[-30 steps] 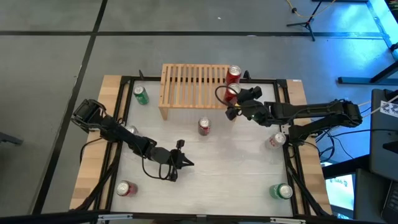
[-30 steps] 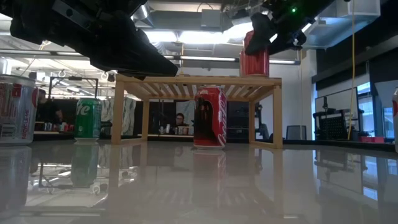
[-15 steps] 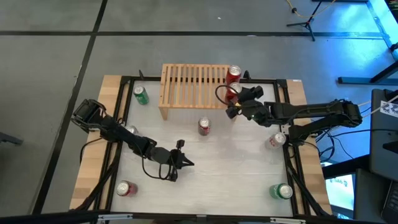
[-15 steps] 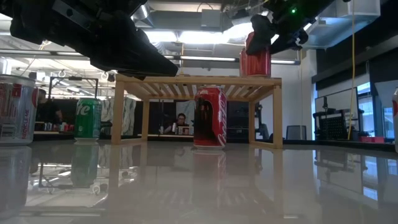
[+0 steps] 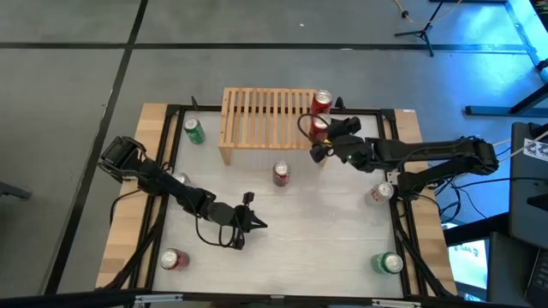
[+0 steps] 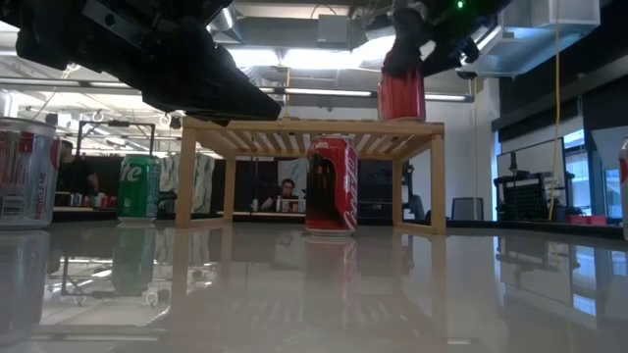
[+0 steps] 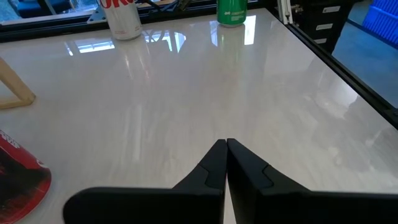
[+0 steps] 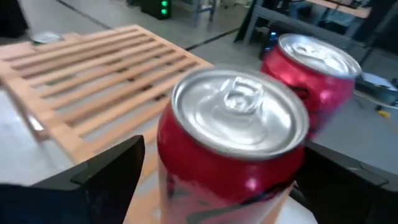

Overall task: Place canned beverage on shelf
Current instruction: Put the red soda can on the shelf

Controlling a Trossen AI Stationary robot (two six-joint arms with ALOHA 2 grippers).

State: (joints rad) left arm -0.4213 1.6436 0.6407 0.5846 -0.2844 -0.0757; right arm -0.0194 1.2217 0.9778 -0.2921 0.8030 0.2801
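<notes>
Red can (image 5: 318, 127) (upright) in open right tool (image 5: 322, 139) on shelf (image 5: 265, 115).

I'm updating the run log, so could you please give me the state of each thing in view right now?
Right gripper: open around a red can, over the shelf's right end.
Left gripper: shut, empty, waiting low over the table.
Second red can: upright on the shelf.
Red can on the table: upright, in front of the shelf.
Green can: upright, beside the shelf.
</notes>
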